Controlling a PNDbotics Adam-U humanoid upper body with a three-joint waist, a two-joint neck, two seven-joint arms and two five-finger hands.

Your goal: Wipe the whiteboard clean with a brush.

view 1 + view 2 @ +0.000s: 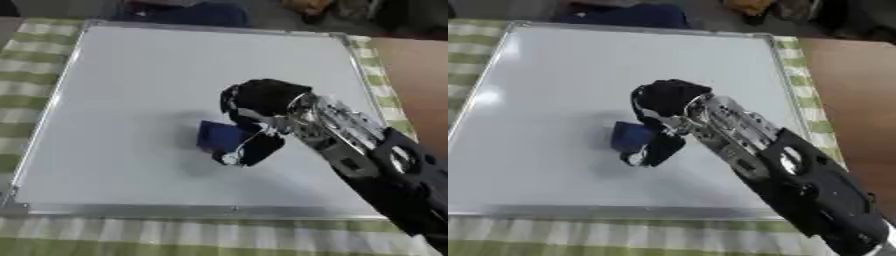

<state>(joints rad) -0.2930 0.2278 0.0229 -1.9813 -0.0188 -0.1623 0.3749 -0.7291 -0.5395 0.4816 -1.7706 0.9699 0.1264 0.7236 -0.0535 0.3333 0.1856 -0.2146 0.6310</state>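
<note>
1. The whiteboard is lying flat on a green-and-white checked cloth that is covering the tabletop, and its silver frame is running along all four edges.
2. The right arm is coming in from the lower right corner and reaching out over the board's middle.
3. The right hand is curling round a dark blue block, the brush, with its fingers bending over the top and the thumb closing in from the near side.
4. The brush is being held near the centre of the board, a little toward its right half, and staying just above the white surface, with a soft shadow showing beside it.
5. The board's surface is looking plain white around the brush, with no marks that can be made out.
6. Bare brown tabletop is showing at the right, beyond the cloth.
</note>
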